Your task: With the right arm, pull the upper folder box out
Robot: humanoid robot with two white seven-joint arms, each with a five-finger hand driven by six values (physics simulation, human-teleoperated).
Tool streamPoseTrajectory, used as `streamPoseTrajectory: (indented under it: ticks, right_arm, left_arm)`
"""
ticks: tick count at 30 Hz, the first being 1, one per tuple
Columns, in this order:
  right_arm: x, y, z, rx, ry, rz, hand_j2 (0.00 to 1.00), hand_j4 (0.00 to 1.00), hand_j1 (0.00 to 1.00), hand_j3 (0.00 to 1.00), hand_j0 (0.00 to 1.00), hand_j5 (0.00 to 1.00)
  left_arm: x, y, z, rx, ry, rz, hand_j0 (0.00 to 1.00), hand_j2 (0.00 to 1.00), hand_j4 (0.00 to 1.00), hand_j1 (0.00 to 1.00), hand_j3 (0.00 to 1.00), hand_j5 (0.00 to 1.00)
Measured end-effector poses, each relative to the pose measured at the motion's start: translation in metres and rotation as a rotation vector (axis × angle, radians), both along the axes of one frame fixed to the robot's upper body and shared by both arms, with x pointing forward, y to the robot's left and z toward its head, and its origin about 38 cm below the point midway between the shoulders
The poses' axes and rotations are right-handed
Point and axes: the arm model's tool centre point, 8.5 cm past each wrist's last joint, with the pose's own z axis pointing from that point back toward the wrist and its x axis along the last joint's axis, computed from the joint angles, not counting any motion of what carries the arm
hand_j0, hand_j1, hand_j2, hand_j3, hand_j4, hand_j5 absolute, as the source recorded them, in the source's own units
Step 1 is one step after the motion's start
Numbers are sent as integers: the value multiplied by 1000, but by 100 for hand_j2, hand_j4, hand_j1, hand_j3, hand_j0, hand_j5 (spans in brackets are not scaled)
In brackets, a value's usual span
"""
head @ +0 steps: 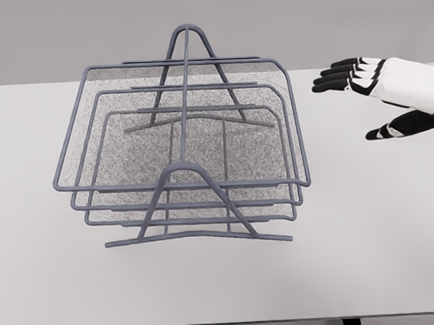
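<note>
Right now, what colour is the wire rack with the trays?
Bluish grey, frame and mesh alike; the wire rack shows best in the head view.

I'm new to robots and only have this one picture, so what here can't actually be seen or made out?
- Left arm: out of the head view altogether.
- Right arm behind the white, black-fingered right hand: cut off by the picture's right edge.
- Lower trays of the grey wire-mesh stacked tray rack: mostly hidden beneath the top tray's mesh.
- White table legs: only dark stubs show at the bottom edge.

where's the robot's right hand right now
In the head view, the right hand hovers open at the upper right over the white table, just right of the wire folder rack, not touching it.
</note>
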Motion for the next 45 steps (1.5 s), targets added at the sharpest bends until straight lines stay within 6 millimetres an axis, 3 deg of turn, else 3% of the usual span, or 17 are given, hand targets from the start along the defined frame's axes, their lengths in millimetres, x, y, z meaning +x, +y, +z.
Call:
streamPoseTrajectory:
  ticks: [3, 9, 23, 28, 35, 45]
  right_arm:
    - [2, 1, -3, -59, -28, -13, 100, 100, 100, 100, 100, 100]
    - [20, 25, -31, -277, -163, -55, 100, 100, 100, 100, 100, 100]
    - [26, 54, -69, -274, -97, -15, 100, 100, 100, 100, 100, 100]
    - [26, 53, -72, -228, -46, -34, 100, 100, 100, 100, 100, 100]
    - [22, 45, -74, -295, -68, -22, 100, 100, 100, 100, 100, 100]
    - [24, 21, -47, -325, -138, -81, 100, 100, 100, 100, 100, 100]
  left_arm:
    - [0, 0, 0, 0, 0, 0, 100, 100, 100, 100, 100, 100]
    - [0, 0, 0, 0, 0, 0, 100, 100, 100, 100, 100, 100]
    - [0, 0, 0, 0, -1, 1, 100, 100, 100, 100, 100, 100]
    - [1, 0, 0, 0, -2, 2, 100, 100, 100, 100, 100, 100]
    - [0, 0, 0, 0, 0, 1, 100, 100, 100, 100, 100, 100]
    - [0, 0, 0, 0, 0, 0, 100, 100, 100, 100, 100, 100]
